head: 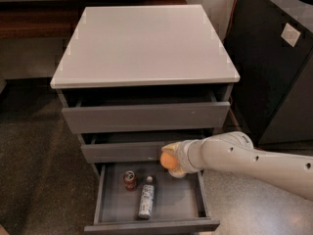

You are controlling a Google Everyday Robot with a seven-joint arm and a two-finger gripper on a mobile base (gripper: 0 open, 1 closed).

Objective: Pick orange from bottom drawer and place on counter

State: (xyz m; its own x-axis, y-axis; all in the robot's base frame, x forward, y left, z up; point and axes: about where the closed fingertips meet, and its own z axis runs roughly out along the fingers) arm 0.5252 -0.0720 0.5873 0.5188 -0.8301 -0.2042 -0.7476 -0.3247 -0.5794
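Observation:
The orange (167, 160) is small and round and hangs in my gripper (172, 159), which is shut on it. It is in the air above the back right part of the bottom drawer (117, 205), level with the front of the middle drawer. My white arm reaches in from the lower right. The bottom drawer is pulled out. The counter (144, 40) is the broad light grey top of the cabinet, well above the gripper.
A small red can (129, 179) and a lying bottle (146, 197) are in the bottom drawer. The top drawer (146, 116) and middle drawer (122, 151) are slightly ajar. A dark black cabinet (274, 62) stands at the right.

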